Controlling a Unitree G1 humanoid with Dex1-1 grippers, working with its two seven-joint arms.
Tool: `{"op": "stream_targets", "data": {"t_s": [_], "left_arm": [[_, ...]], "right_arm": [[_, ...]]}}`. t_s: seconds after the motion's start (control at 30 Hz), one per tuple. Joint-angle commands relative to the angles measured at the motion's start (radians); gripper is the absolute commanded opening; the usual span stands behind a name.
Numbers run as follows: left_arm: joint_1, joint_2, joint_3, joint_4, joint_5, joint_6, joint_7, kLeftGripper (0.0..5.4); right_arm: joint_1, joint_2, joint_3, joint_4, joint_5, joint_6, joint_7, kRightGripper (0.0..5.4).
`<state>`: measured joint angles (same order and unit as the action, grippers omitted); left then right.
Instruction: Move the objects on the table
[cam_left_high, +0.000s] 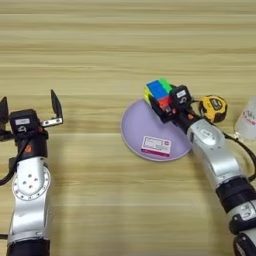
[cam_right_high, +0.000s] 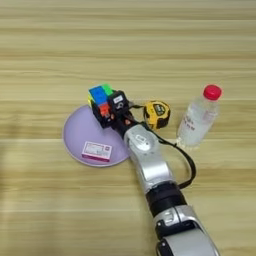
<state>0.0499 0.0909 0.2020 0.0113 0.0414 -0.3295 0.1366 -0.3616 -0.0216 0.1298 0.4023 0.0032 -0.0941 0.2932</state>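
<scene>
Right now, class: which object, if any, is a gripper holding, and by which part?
The right gripper holds the puzzle cube by its near, lower sides, over the purple plate's far edge. The left gripper is open, holding nothing.

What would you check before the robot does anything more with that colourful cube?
1. Right gripper closed on the small multicoloured puzzle cube: ok.
2. Cube over the round lilac plate, at its far edge: ok.
3. Cube lifted or resting on the plate: cannot tell.
4. Yellow tape measure close beside the right wrist: not ok.
5. Clear plastic bottle with red cap upright, apart: ok.
6. Left gripper jaws open, far off: ok.
</scene>
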Motion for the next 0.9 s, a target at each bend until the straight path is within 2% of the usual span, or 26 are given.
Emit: {"op": "stream_targets", "data": {"t_s": [0.03, 0.2, 0.9], "left_arm": [[-0.001, -0.004, -0.002, 0.000, 0.006, 0.014, 0.005, 5.40], [-0.007, -0.002, -0.002, 0.007, 0.004, 0.013, 0.004, 5.40], [-0.011, -0.003, -0.006, 0.007, 0.006, 0.015, 0.003, 5.40]], "right_arm": [[0.029, -0.013, -0.006, -0.052, 0.012, 0.047, 0.010, 3.34], [0.060, -0.021, 0.000, -0.079, 0.014, 0.071, 0.024, 3.34], [0.103, -0.014, 0.029, -0.074, 0.007, 0.091, 0.034, 3.34]]}}
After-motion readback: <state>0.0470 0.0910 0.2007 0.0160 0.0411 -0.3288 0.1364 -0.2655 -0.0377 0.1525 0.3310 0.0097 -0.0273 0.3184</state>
